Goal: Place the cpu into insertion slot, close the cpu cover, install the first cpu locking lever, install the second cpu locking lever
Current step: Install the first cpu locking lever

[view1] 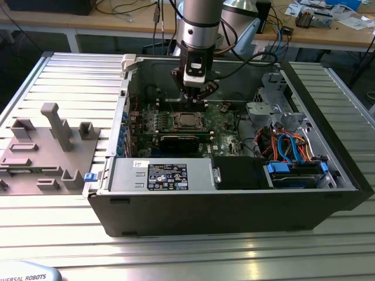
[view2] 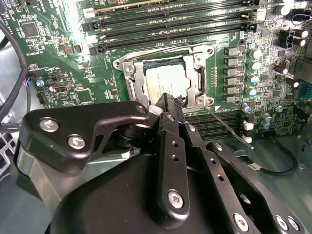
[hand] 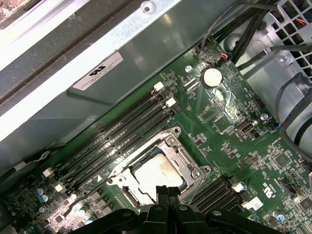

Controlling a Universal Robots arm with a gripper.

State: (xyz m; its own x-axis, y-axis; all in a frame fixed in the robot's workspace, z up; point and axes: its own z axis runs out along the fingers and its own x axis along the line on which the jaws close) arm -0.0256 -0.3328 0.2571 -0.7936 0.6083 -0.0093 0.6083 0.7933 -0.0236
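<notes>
Above the ribbed metal table [view1: 70, 76] (desks [view1: 328, 36] behind), end effector [view1: 198, 102] overhangs cpu [view1: 187, 120].

Read the exterior view as a clock face around the insertion slot [view1: 188, 120]. Your free room is straight overhead, where the gripper [view1: 197, 100] hangs with fingers together. At 6 o'clock the long black card [view1: 184, 140] stands close. At 3 you have the metal drive cage [view1: 263, 108] and cables [view1: 290, 143], and at 12 the case wall [view1: 155, 73]. In the second wrist view a thin locking lever [view2: 228, 127] slants out from the slot's corner.
</notes>
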